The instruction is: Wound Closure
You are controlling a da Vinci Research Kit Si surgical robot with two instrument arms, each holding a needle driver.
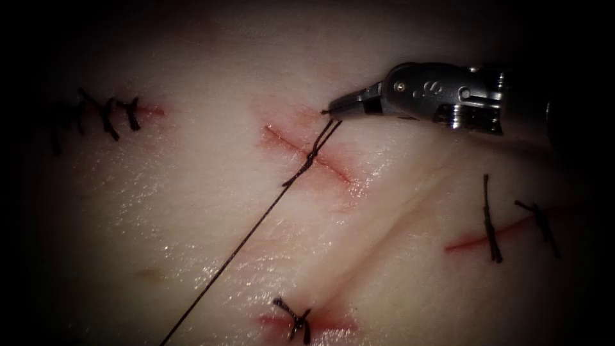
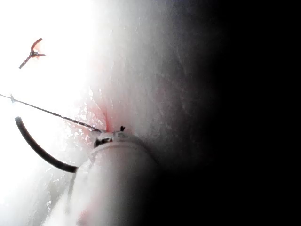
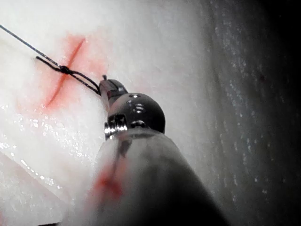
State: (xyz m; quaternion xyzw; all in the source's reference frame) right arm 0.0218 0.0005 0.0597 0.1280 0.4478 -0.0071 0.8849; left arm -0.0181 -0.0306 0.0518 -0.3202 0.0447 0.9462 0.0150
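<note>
The middle cut (image 1: 282, 140) in the tissue (image 1: 192, 211) carries a knot (image 1: 310, 159) of dark thread. My right tool (image 1: 333, 111) hovers just up and right of that knot, jaws shut on the short strands rising from it; the right tool (image 3: 105, 84) and knot (image 3: 66, 70) show close up. A long taut thread (image 1: 230, 256) runs from the knot down and to the left. The left tool (image 2: 109, 136) is shut on this thread (image 2: 51, 112). The curved needle (image 2: 38, 151) hangs beside it, outside the tissue.
Stitched cuts lie at the upper left (image 1: 106, 115), the right (image 1: 493, 221) and the bottom (image 1: 295, 318) of the tissue. Red fluid stains the edges of the cuts. A tied stitch (image 2: 30, 54) shows beyond the left tool.
</note>
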